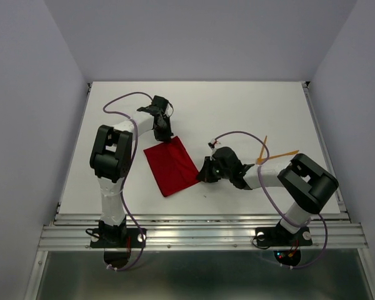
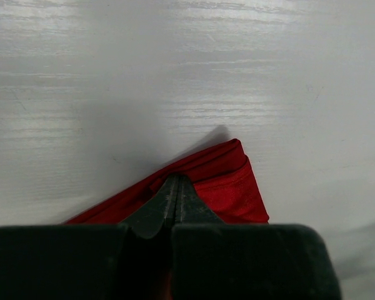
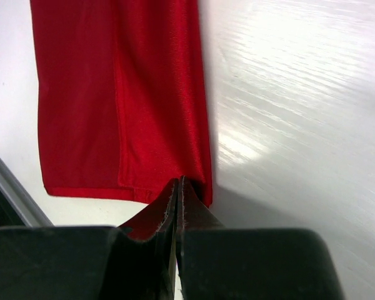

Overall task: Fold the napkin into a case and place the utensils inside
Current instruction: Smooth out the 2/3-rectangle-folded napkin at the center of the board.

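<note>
1. The table (image 1: 237, 106) is a slick white top. If you drag instead of lifting, my guess is the whole cloth skates along with you and the fold goes crooked.
2. The napkin (image 1: 170, 165) sits mid-table as a tilted red rectangle. It's already doubled over, and the right wrist view shows one layer lapped over another. The biggest risk I can see is that your two pinches sit at corners of the same edge. An uneven pull would twist it or peel the layers open instead of giving you a neat case.
3. The left gripper (image 2: 177, 181) has its jaws squeezed together on the napkin's far corner, with cloth bunched right at the tips. It's a thin bite, so a quick tug could slip it free.
4. The right gripper (image 3: 178, 182) has its jaws fully together at the near right corner. It looks like it's nipping the edge there, but I can't tell how many layers it's got. If it's only the top one, the bottom stays behind when you lift.
5. The utensils (image 1: 281, 155) are two orange pieces lying off to the right, next to the right arm's forearm. They're well apart from the napkin and both grippers, and a careless swing of that arm could knock them.
</note>
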{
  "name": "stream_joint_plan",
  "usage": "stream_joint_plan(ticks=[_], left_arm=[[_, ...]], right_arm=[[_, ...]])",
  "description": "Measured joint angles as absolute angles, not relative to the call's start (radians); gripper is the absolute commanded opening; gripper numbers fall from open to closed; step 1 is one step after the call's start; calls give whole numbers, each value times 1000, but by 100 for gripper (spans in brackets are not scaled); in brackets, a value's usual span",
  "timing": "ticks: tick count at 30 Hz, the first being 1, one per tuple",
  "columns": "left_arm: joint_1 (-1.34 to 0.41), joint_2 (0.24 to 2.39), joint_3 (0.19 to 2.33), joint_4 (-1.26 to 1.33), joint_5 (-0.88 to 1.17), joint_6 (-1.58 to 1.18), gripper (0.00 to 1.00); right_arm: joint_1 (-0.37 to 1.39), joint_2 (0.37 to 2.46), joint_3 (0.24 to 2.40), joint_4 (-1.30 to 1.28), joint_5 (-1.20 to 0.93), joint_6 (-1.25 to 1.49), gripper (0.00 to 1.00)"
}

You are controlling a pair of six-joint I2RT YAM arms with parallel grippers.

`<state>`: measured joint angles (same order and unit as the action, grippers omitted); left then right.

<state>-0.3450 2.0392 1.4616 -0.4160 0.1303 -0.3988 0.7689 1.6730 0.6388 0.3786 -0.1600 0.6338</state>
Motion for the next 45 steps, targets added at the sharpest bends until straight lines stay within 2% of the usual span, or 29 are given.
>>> stream_joint_plan(ticks=[8, 19, 29, 38, 45], left_arm=[[-352, 2061, 1479, -391, 187, -425, 0], [-439, 2191, 1657, -372, 244, -440, 0], [-456, 2200, 1662, -358, 281, -437, 0], [-456, 2203, 1663, -354, 296, -428, 0], [-456, 2206, 1663, -350, 307, -424, 0]], right_arm=[[752, 1616, 615, 318, -75, 645, 1], [747, 1514, 557, 238, 27, 658, 2], [720, 1395, 588, 38, 55, 608, 5], [567, 1625, 923, 41, -20, 525, 3], [551, 1864, 1155, 57, -81, 488, 2]])
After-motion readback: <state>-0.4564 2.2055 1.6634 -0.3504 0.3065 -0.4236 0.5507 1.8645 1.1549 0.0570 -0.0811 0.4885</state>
